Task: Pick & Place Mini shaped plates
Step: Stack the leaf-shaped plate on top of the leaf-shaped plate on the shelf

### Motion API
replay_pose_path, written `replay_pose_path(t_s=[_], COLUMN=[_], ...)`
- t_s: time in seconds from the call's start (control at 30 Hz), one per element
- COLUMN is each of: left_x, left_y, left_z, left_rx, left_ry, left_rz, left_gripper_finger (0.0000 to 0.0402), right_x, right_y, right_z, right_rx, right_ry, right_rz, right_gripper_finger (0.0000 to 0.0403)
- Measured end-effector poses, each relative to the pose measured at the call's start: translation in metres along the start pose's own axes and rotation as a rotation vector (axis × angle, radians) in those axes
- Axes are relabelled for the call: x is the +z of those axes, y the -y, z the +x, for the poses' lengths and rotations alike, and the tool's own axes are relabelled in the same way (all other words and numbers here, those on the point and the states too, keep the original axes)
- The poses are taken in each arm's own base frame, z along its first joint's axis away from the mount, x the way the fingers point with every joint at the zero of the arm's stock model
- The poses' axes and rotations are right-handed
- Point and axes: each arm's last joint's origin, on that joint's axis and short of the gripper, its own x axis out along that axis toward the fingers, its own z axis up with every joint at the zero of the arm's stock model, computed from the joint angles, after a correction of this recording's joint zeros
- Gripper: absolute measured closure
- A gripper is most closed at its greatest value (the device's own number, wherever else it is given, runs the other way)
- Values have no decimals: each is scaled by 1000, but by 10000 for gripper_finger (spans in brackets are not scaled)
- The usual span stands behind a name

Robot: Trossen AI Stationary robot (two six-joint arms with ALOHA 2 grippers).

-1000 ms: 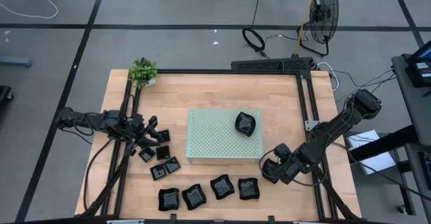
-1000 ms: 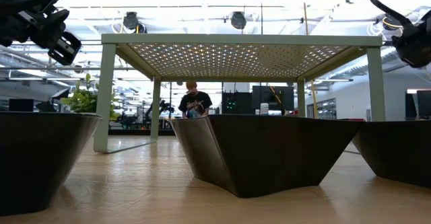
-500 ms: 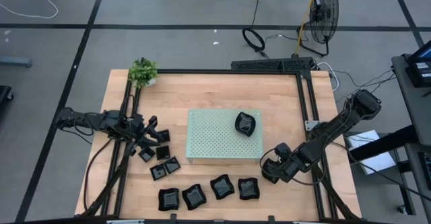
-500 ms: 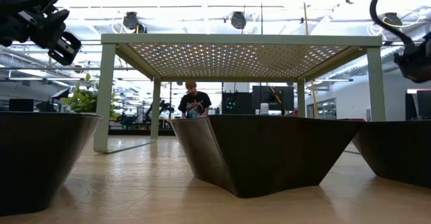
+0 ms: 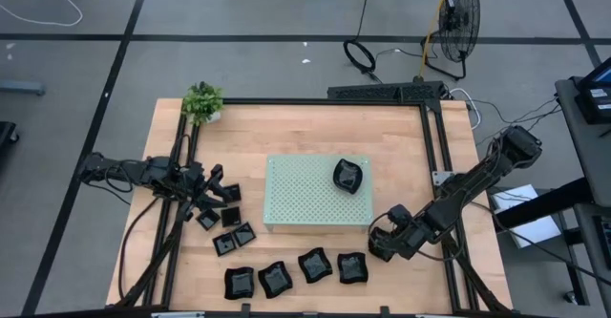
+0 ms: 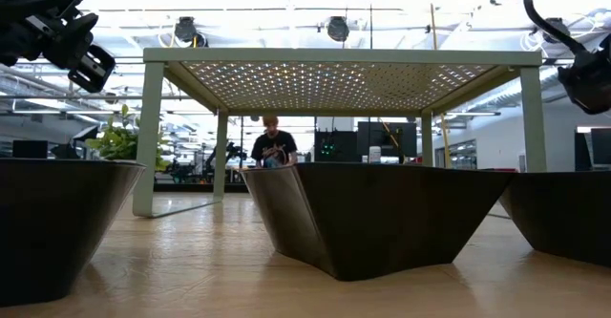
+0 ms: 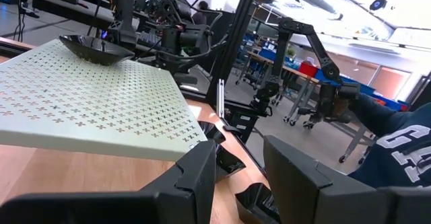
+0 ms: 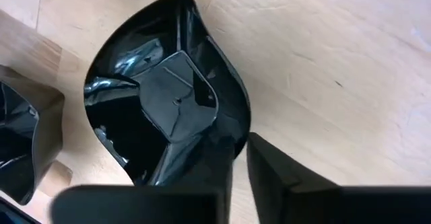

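Four glossy black mini shaped plates lie in a row near the table's front edge. My right gripper (image 5: 376,251) is at a fifth one, right of the row, shut on it. One more plate (image 5: 348,176) sits on the pale green perforated board (image 5: 310,199). Several tiny square plates (image 5: 229,218) lie left of the board, and my left gripper (image 5: 214,190) hovers open over them with nothing between its fingers (image 7: 202,177). My right gripper pinches the plate's raised rim (image 8: 232,140) on the side toward the table's right edge. One finger (image 8: 209,177) lies over the plate's inside and the other finger (image 8: 283,177) outside it. The fingers slant down from the right. The plate rests flat on the table.
A small potted plant (image 5: 202,101) stands at the far left corner. Black frame rails (image 5: 434,156) run along the table's right and far edges. Bare wood lies right of the board. A person (image 6: 272,144) stands in the room behind, and a sleeve (image 7: 397,136) shows.
My right gripper has edged a little toward the table's near left, closer to the plate right of the front row. The plates stay where they were.
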Motion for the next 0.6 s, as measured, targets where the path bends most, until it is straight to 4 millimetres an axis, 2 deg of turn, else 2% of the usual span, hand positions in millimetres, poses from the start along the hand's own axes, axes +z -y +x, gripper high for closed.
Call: replay_pose_path(t_s=[0.07,0.33,0.6], left_x=[0,0,0], left_y=[0,0,0], left_z=[0,0,0], left_rx=[0,0,0], left_ry=[0,0,0], left_rz=[0,0,0], left_gripper_finger=[272,272,272], right_x=[0,0,-1], right_y=[0,1,-8], right_z=[0,-2,-26], right_rx=[-3,5,217], right_ry=[0,-6,-38], right_rz=[-16,-47,-156], right_gripper_finger=[398,402,403])
